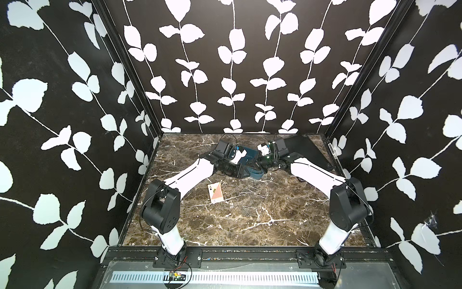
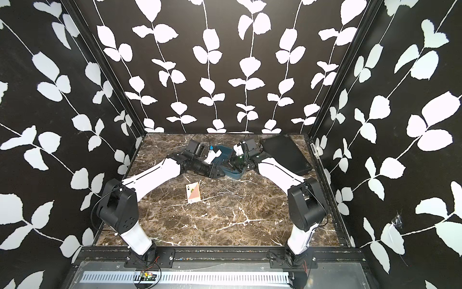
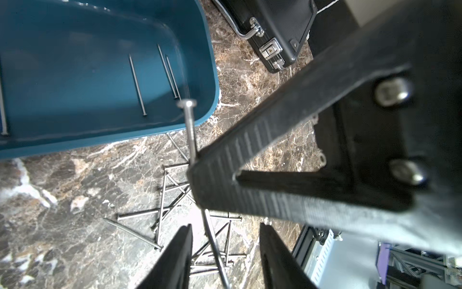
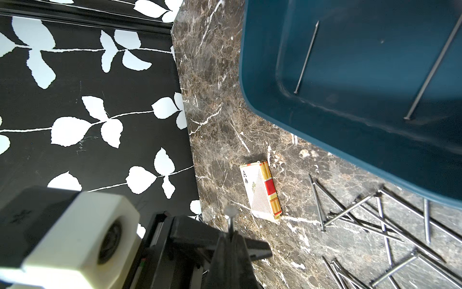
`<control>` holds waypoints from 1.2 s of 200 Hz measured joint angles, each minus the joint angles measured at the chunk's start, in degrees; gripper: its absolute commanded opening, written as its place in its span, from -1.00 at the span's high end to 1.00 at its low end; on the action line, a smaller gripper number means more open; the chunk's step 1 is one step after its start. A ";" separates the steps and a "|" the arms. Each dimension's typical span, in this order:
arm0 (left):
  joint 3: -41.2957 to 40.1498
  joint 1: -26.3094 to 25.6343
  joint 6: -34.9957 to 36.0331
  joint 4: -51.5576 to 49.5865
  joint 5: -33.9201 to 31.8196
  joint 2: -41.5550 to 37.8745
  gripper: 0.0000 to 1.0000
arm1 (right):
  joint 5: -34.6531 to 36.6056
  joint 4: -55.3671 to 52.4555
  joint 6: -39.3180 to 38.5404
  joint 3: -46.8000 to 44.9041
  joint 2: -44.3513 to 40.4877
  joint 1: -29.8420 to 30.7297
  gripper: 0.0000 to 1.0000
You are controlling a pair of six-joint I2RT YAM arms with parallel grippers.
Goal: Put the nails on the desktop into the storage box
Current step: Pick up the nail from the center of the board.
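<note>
Marble desktop: storage box holds few nails.

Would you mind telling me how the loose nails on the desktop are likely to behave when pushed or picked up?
The nails look stiff: thin straight metal shafts. They probably roll or skid on the smooth desktop. Since they lie crossed in a heap, nudging one would likely shift others.

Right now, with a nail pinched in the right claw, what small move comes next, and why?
Probably close the left claw on the thin silvery metal nail: the shut right claw pinches it near the head, its other end lies between the open left fingers.
</note>
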 measured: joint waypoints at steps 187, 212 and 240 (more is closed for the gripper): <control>4.85 0.83 3.41 -5.79 5.49 4.94 1.00 | 3.69 -11.69 -13.60 0.90 -0.92 -1.01 -0.10; 6.91 1.03 5.62 -9.29 7.37 5.97 1.00 | 9.62 -17.44 -27.47 0.55 -5.62 -2.67 -0.11; 9.84 1.14 8.33 -14.14 9.86 7.98 1.00 | 14.08 -13.84 -50.34 -8.66 -17.66 -2.03 -0.22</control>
